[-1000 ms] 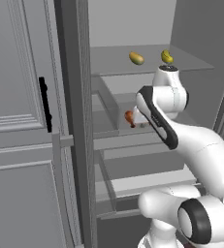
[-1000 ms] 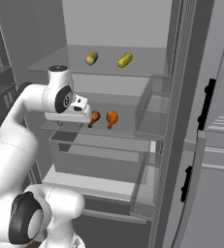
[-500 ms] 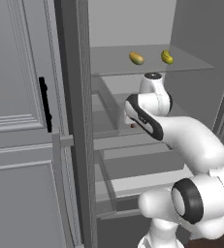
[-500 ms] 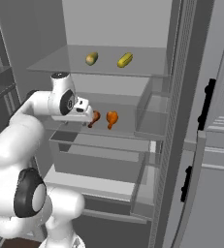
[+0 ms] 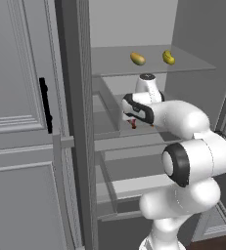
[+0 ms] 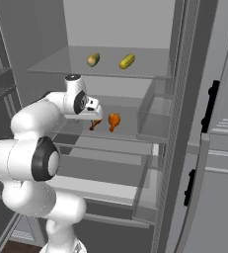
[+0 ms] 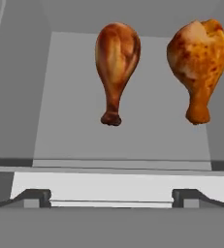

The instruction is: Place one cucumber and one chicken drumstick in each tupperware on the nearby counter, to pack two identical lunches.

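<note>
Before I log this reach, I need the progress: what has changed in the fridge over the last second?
The arm swung lower and deeper toward the middle shelf, bringing the open end effector in front of the two drumsticks. Nothing has been gripped. Both drumsticks lie where they were, and the two yellowish items on the top shelf have not moved.

tool (image 7: 111, 196) jaws wide, nothing between them. bare shelf floor (image 7: 74, 140) lies between the tool and 2 drumsticks: the darker drumstick (image 7: 116, 68) straight ahead, the paler drumstick (image 7: 199, 63) just beside it, a clear gap between them. glass shelf (image 6: 150, 64) above closes the top. open door (image 5: 21, 122) bounds 1 side.
</note>
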